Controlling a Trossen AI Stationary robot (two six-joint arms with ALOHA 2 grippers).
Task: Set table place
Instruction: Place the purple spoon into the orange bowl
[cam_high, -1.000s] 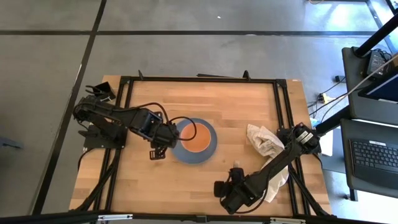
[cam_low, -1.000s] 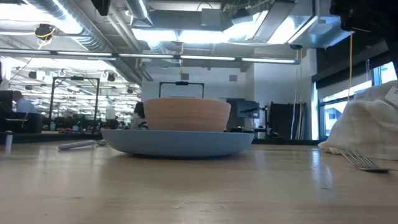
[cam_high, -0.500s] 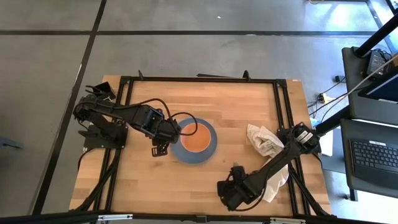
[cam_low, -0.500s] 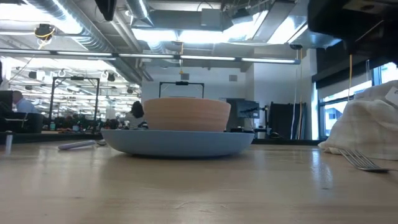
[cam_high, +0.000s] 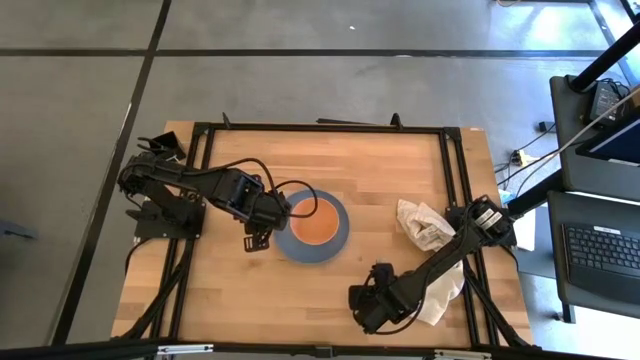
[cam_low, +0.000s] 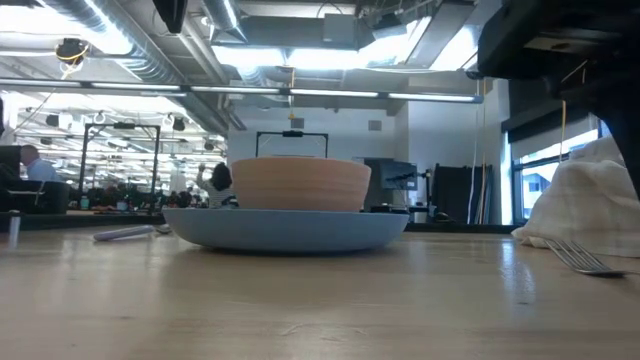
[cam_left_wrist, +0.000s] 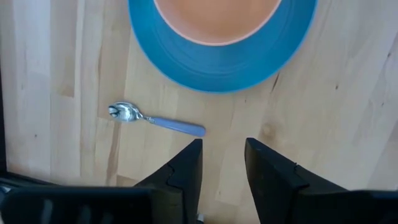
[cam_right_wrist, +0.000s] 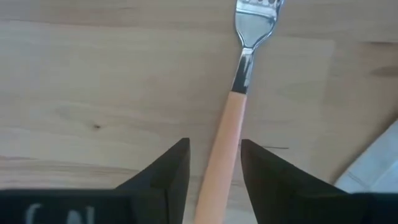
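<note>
Orange-handled fork (cam_right_wrist: 225, 134) now lies between the open fingers of the right gripper (cam_right_wrist: 211, 171), which has moved over it since 1 s ago, so a grasp looks next. Left gripper (cam_left_wrist: 221, 163) hovers open beside the plate (cam_left_wrist: 205, 68), the spoon (cam_left_wrist: 155, 119) just ahead.

Wooden table (cam_high: 370, 170) bears blue plate (cam_high: 335, 240), spoon (cam_left_wrist: 155, 120), fork (cam_right_wrist: 227, 134), cloth (cam_high: 425, 230)
</note>
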